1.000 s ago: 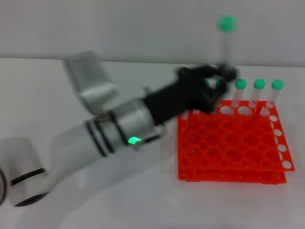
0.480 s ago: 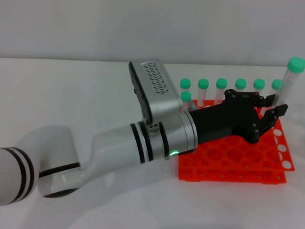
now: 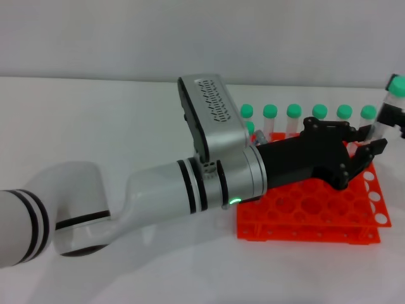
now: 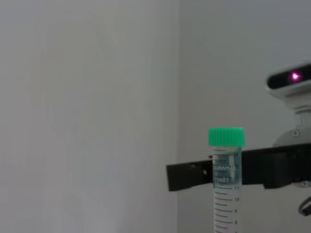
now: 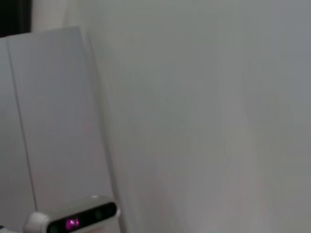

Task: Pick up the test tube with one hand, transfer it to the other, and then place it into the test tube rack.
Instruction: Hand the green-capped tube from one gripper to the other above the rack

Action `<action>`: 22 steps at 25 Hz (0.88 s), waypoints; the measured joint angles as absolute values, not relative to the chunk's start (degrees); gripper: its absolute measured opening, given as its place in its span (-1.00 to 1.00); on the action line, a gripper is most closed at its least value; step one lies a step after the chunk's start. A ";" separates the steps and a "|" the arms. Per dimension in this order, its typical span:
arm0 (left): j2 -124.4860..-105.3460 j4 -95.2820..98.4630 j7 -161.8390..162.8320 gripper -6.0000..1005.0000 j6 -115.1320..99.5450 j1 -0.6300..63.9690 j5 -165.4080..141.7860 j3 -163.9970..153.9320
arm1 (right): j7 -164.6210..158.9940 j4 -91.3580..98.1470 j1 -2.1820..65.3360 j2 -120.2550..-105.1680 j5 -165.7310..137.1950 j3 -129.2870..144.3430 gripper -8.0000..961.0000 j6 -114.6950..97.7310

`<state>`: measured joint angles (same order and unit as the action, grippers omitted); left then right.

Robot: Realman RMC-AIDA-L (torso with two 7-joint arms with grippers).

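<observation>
The test tube [image 3: 395,88], clear with a green cap, stands upright in the air at the far right edge of the head view, beyond the rack's back right corner. My right gripper [image 3: 392,118] is open beside it just below the cap. In the left wrist view the tube [image 4: 226,170] shows with the right gripper's black fingers [image 4: 189,175] across it. My left gripper [image 3: 367,142] reaches over the orange-red test tube rack [image 3: 304,209], closed on the tube.
Several green-capped tubes [image 3: 294,113] stand in the rack's back row, one [image 3: 248,128] in the row in front. My left arm [image 3: 190,183] lies across the table and over the rack's left half. The white table [image 3: 95,120] extends left.
One second ago my left gripper held the tube almost where it is now. It carried it slightly right and still holds it; the right gripper now reaches for it at the frame's edge.
</observation>
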<state>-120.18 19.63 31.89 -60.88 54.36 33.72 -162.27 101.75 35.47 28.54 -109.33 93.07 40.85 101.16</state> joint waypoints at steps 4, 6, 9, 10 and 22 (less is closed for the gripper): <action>-120.18 19.63 31.89 -0.52 -60.57 54.75 33.35 -162.24 | 101.75 35.54 29.54 -109.79 92.99 41.56 0.58 101.16; -120.18 19.63 31.88 -0.52 -60.55 54.76 33.31 -162.24 | 101.74 35.58 29.95 -109.96 93.11 41.98 0.57 101.06; -120.12 19.63 31.87 -0.52 -60.59 54.75 33.27 -162.24 | 102.07 35.60 29.93 -110.00 93.13 41.85 0.56 100.98; -120.11 19.58 31.86 -0.52 -60.67 54.72 33.27 -162.24 | 102.34 35.60 29.77 -110.01 93.25 41.72 0.56 100.98; -120.06 19.39 31.75 -0.50 -61.03 54.48 33.27 -162.24 | 103.73 35.43 28.37 -109.76 95.00 41.41 0.12 100.77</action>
<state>-120.06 19.39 31.75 -61.03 54.48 33.27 -162.24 103.73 35.43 28.37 -109.76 95.00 41.42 100.77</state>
